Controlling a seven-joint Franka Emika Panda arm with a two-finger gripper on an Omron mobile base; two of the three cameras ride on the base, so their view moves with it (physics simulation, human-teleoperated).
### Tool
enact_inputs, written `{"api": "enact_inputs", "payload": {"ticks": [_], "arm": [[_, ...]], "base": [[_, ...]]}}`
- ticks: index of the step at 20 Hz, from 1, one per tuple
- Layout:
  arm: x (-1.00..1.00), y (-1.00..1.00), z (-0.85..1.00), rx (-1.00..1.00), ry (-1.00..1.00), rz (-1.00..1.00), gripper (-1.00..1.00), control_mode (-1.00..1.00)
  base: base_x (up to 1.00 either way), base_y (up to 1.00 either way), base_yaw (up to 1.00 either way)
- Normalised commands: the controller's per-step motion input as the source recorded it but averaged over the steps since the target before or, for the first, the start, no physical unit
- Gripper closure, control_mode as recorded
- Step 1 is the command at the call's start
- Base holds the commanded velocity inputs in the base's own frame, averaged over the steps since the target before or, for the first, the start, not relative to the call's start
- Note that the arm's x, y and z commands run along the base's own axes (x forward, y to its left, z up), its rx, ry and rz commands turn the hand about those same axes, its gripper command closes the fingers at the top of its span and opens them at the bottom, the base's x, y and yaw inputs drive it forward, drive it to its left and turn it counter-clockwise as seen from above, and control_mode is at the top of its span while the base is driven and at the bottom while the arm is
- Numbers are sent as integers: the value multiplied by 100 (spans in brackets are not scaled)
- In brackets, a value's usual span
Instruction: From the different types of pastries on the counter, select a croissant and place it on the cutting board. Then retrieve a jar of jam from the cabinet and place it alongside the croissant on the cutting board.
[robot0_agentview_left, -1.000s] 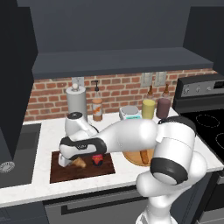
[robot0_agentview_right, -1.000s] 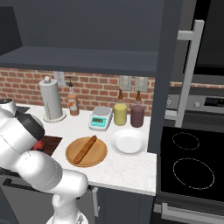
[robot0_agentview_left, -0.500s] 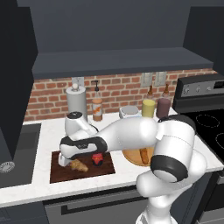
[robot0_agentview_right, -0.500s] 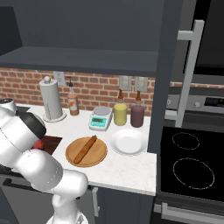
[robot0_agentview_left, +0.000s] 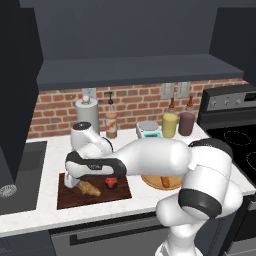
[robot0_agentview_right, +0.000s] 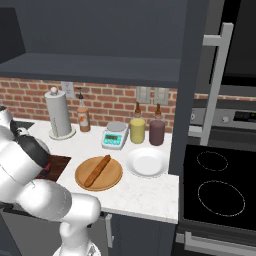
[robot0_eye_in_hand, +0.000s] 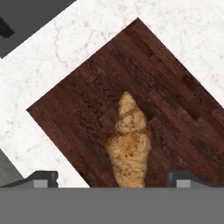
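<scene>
The croissant (robot0_eye_in_hand: 128, 144) lies flat on the board (robot0_eye_in_hand: 87, 118), near its middle, and nothing grips it. In the hand view the two dark tips of the jaws (robot0_eye_in_hand: 111, 179) are seen wide apart, one on each side of the croissant and clear of it. A second ago the jaws were almost together; they have been opened since, so the croissant has been let go on the board. In the left base view the hand is also seen a little higher above the board than before.

In the left base view a small dark jar (robot0_agentview_left: 111, 183) with a red top is seen on the board just beside the croissant (robot0_agentview_left: 89, 188). If this is the jam, both things are already placed side by side, and the task is judged to be finished or nearly so.

Further out, on the white table (robot0_agentview_right: 150, 192), a long bread stick (robot0_agentview_right: 98, 170) rests on a round wooden plate (robot0_agentview_right: 112, 181), with a white plate (robot0_agentview_right: 147, 162) next to it.
</scene>
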Motion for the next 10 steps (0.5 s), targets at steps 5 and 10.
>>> {"api": "enact_inputs", "payload": {"ticks": [5, 10], "arm": [[-99, -16, 67, -2, -13, 0, -100, -100], [-100, -61, 14, 0, -1, 0, -100, -100]], "base": [[0, 0, 0], [0, 0, 0]]}}
